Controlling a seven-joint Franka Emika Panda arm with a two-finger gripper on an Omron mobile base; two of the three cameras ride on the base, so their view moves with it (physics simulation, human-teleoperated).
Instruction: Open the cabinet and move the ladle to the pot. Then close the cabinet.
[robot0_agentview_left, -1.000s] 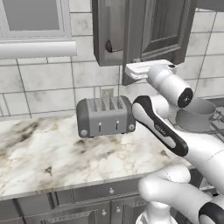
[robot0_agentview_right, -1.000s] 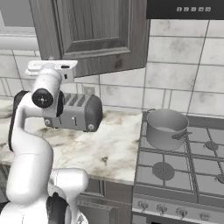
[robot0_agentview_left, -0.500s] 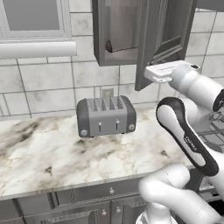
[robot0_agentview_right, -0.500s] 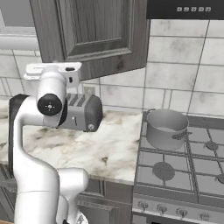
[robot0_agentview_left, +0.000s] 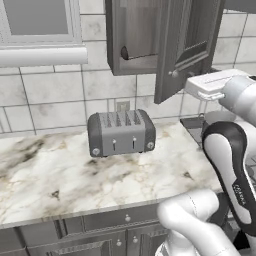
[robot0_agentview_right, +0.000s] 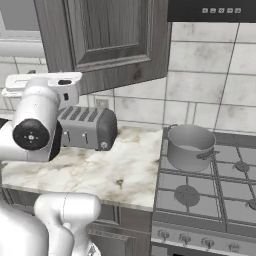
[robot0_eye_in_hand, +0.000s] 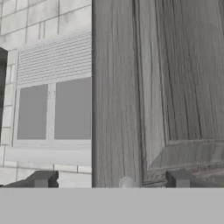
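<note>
Readable text: none, not one legible word or number out there.
Dark grey forearm band on the white arm (robot0_agentview_left: 240, 192): pale lettering runs along it, down below the gripper (robot0_eye_in_hand: 109, 181), far too blurred to read.
Black range hood control strip (robot0_agentview_right: 220, 10): a row of tiny pale button marks, up and away to the gripper's right, too small to read.

The cabinet (robot0_agentview_left: 187, 45) is dark grey wood with a plain grain and a matt face, its knob (robot0_eye_in_hand: 127, 183) a small bright metal. The pot (robot0_agentview_right: 189, 146) is dull grey metal, the toaster (robot0_agentview_left: 121, 132) brushed grey metal, the counter (robot0_agentview_left: 55, 180) polished veined marble.
</note>
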